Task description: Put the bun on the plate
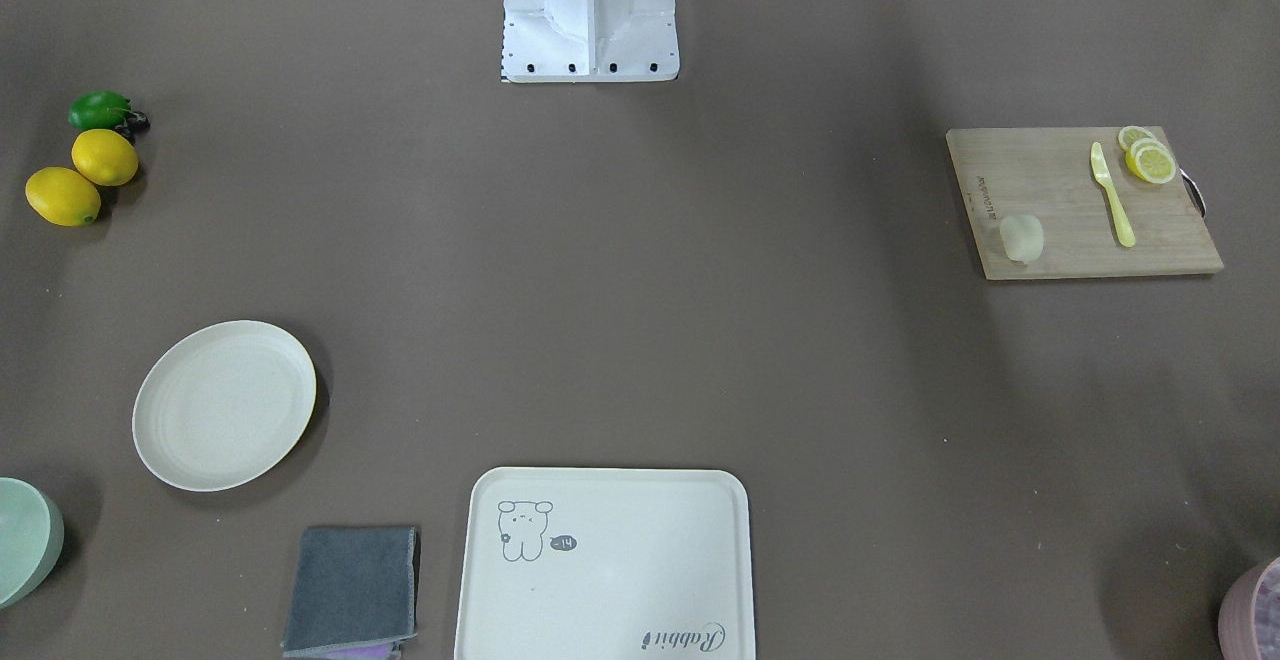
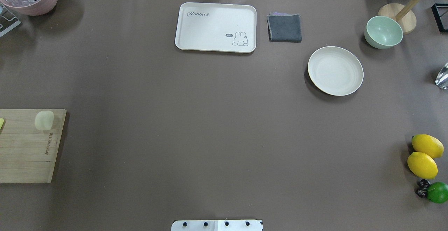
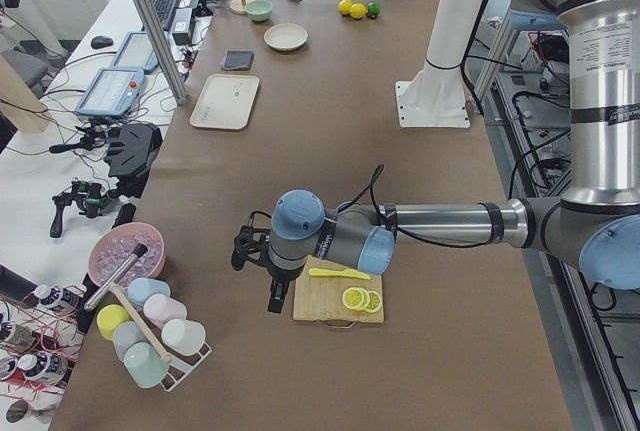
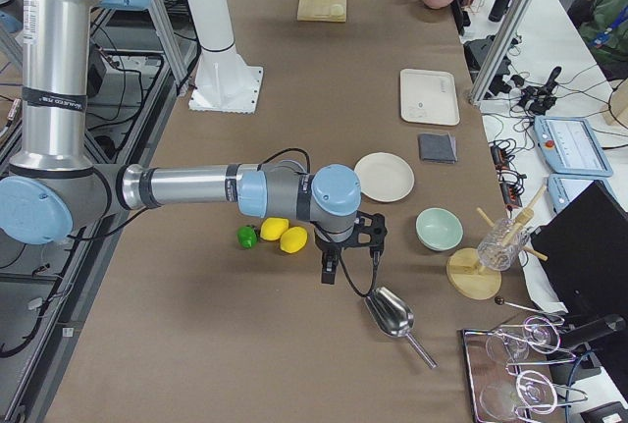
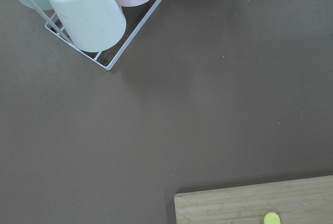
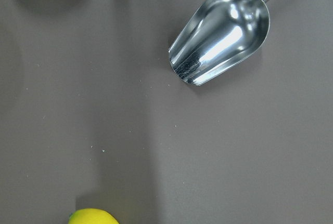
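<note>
The left tool [image 3: 274, 299] hangs well above the brown counter [image 2: 210, 119], between the rack of cups [image 3: 150, 336] and the cutting board [image 2: 24, 154]. It appears only in the left side view, where I cannot tell whether its fingers are spread or closed. Its wrist camera looks down on bare counter, with a corner of the board at the lower right.

The bun [image 2: 44, 120] lies on the board close to this tool, at the board's corner towards the counter's middle. It is alone there, and nothing touches it. A yellow knife [image 1: 1112, 195] and lemon slices [image 1: 1150, 160] sit further along the same board, on the outer side.

Moving inward from this tool come the tray [image 2: 215, 15] and then the grey cloth [image 2: 285, 28], both along the far edge.

The plate [image 2: 335, 70] rests flat with nothing on it. It is near the right tool [image 4: 329, 274], on that tool's inward side and well apart from the bun. The right tool hovers over the counter with the lemons [image 4: 285, 237] just beside it on the robot's side. The metal scoop [image 6: 221, 37] is near it on its outer side, and the green bowl [image 4: 439, 229] lies beyond it. This tool shows only in the right side view, and I cannot tell its grip.
</note>
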`<state>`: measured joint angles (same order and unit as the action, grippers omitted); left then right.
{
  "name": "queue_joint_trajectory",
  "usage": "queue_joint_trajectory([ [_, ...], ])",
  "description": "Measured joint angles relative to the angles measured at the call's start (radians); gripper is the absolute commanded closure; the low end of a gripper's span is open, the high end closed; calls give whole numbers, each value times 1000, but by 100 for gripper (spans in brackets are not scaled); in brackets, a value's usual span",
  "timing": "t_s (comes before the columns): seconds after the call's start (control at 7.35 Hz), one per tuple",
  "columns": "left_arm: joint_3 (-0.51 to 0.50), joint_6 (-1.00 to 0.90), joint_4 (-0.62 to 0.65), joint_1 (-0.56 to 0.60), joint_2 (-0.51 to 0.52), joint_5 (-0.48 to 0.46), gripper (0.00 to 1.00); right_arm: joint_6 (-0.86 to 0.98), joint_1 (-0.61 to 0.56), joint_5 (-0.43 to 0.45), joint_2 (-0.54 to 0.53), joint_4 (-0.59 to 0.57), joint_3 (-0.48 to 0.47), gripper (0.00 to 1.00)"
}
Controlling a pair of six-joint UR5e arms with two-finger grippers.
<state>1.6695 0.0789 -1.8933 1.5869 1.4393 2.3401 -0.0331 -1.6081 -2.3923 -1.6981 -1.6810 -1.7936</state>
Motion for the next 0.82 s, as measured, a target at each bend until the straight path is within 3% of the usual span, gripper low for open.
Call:
queue_joint_trajectory([
  [0.41, 7, 57, -21, -11, 21, 8, 2, -22, 34, -25, 7, 39, -1, 0],
  [0.82, -1, 187, -118, -78, 41, 61, 2, -309, 183, -38, 107, 223, 34, 0],
])
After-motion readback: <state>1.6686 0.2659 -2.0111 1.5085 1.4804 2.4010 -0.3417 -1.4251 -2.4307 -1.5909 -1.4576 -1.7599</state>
